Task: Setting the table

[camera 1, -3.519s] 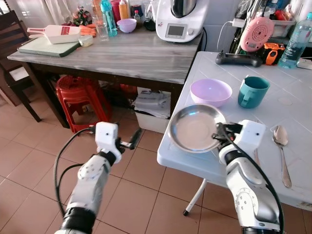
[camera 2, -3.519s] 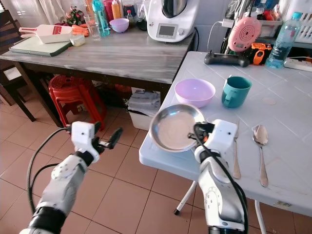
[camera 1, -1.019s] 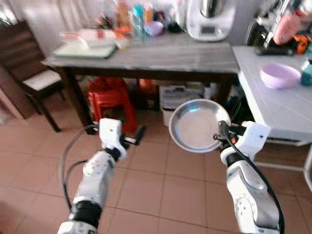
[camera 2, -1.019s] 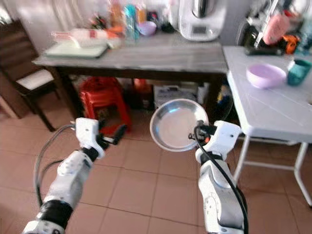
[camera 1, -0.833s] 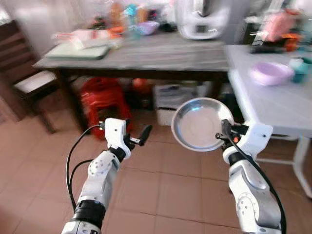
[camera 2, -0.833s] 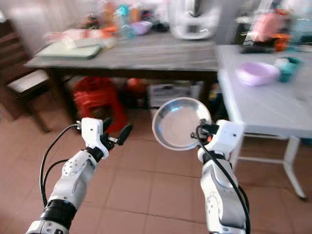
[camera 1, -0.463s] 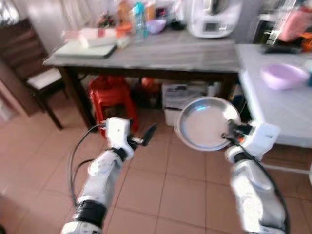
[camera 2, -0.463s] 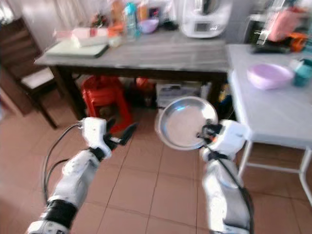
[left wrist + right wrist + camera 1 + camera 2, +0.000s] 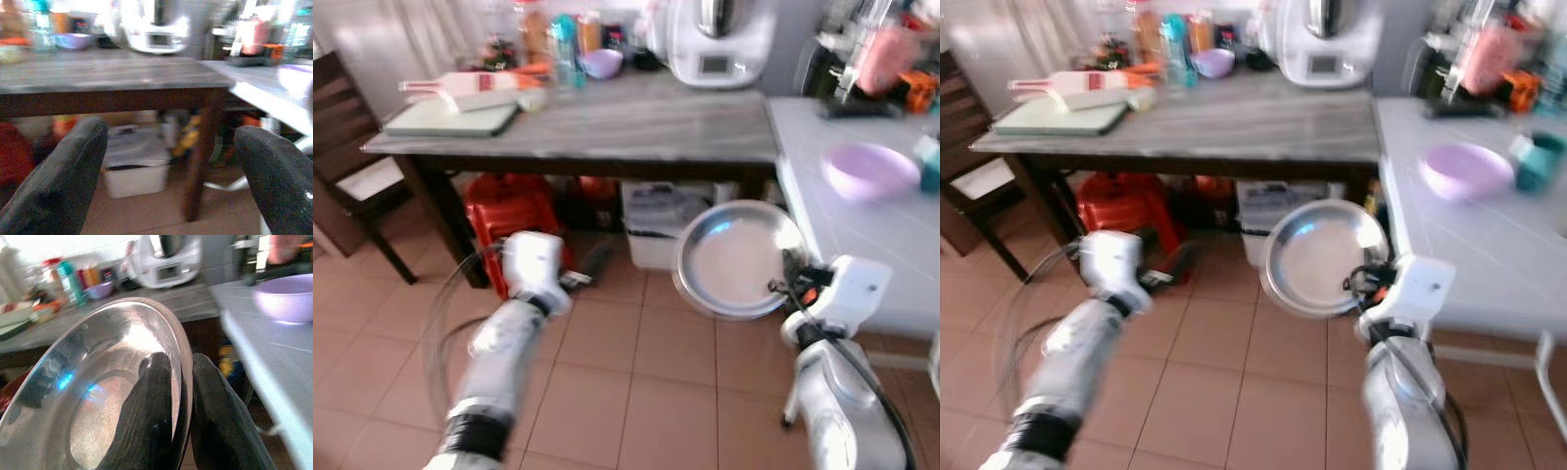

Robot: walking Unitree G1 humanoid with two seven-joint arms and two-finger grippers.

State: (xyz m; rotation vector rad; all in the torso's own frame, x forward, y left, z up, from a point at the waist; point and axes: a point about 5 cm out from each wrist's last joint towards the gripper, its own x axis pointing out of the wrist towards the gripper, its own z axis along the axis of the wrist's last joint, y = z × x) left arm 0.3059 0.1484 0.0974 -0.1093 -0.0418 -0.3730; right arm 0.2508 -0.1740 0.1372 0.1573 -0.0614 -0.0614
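My right gripper [image 9: 785, 281] is shut on the rim of a round steel plate [image 9: 734, 259], holding it tilted in the air over the tiled floor, just left of the white table [image 9: 862, 220]. In the right wrist view both fingers [image 9: 151, 411] pinch the plate [image 9: 98, 401] rim. My left gripper [image 9: 587, 269] is held out over the floor, blurred; in the left wrist view its fingers [image 9: 63, 176] stand wide apart and hold nothing. A lilac bowl [image 9: 868, 168] and a teal mug [image 9: 1538, 160] sit on the white table.
A dark table with a grey top [image 9: 607, 122] carries a white kitchen machine [image 9: 720, 39], bottles, a small purple bowl [image 9: 602, 63] and a green board [image 9: 450, 116]. Under it stand a red stool [image 9: 509, 211] and a white box [image 9: 661, 211]. A dark chair [image 9: 342, 166] is at left.
The camera has shifted as I move, so the whole scene has slid. The plate stays in my right gripper, now a little closer to the white table. My left arm looks blurred.
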